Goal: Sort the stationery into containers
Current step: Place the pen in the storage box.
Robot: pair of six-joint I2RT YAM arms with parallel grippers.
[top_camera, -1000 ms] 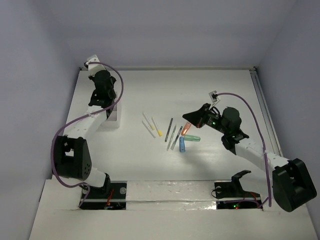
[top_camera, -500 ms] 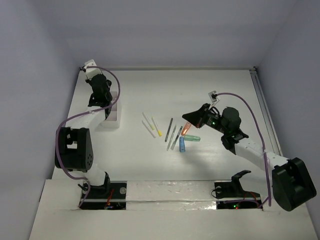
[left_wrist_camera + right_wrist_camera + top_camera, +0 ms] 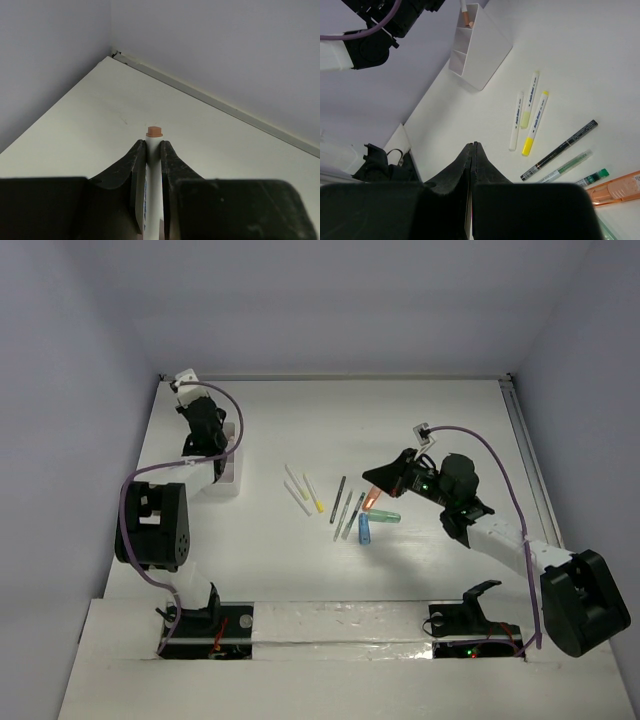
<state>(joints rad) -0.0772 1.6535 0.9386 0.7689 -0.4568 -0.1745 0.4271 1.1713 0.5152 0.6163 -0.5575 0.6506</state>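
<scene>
Since a second ago, left arm's wrist has dropped toward the table, elbow shifted farther from its base; right arm barely shifted. Top view: left gripper [image 3: 214,440] over white organizer box [image 3: 229,480] at left. Loose stationery mid-frame: white sticks [image 3: 297,492], slim dark pens [image 3: 340,498], orange marker [image 3: 374,498], mint marker [image 3: 384,517], blue marker [image 3: 365,530]. Right gripper [image 3: 372,477] just beside orange marker. Left wrist view: jaws clamped on a smooth white stick [image 3: 154,170] with a round pinkish-orange cap, matte pale table [image 3: 90,135] behind. Right wrist view: jaws pressed together, nothing between. Box is glossy plastic with square compartments, upper centre; held stick's capped end at the mouth of its end compartment.
</scene>
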